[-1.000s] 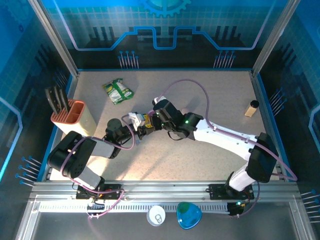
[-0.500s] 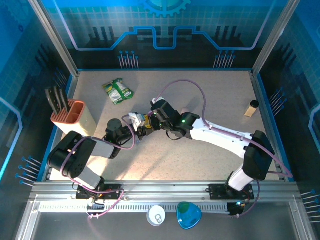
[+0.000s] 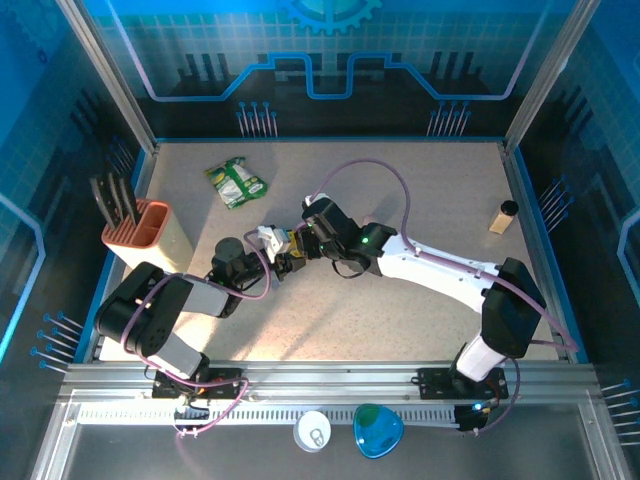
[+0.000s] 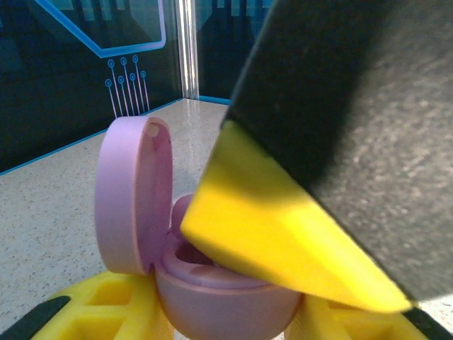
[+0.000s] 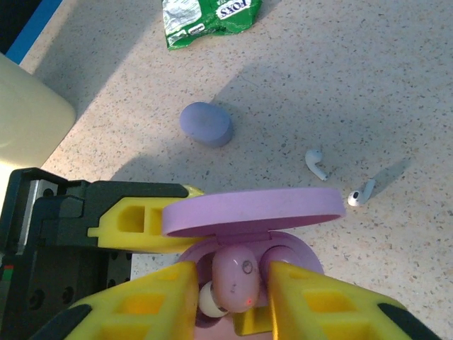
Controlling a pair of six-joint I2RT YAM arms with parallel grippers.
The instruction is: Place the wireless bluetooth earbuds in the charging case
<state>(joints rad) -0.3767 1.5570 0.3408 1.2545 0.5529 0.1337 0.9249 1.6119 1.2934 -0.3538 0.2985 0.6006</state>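
The right arm's elbow [image 3: 510,318] has swung slightly toward the frame's left, and the right end effector [image 5: 233,275] has edged left toward the charging case [image 5: 248,212].

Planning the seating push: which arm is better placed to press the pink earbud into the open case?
Right, likely. The right end effector straddles the pink earbud directly over the open charging case, while the left end effector is busy gripping that case's base.

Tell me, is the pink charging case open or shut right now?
Open. The lid stands hinged up off the base, with a pink earbud at its opening.
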